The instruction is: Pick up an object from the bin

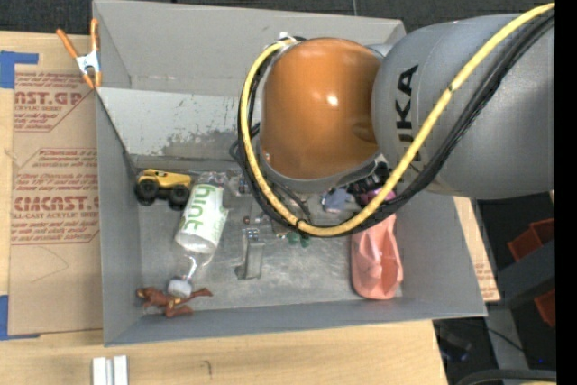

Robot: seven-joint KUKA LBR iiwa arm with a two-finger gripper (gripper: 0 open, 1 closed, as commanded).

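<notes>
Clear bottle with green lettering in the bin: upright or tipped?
Tipped. The clear plastic bottle with green lettering lies lengthwise on the grey metal bin's floor, beside the yellow toy truck.

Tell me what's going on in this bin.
The KUKA arm reaches in from the right, its orange cover over the middle of the grey bin. The gripper is down near the floor, just right of a white bottle with green lettering that lies on its side. Nothing can be seen held. A yellow toy truck sits up-left of the bottle, a brown toy figure lies in the lower left corner, and a pink soft thing lies at the right.
</notes>
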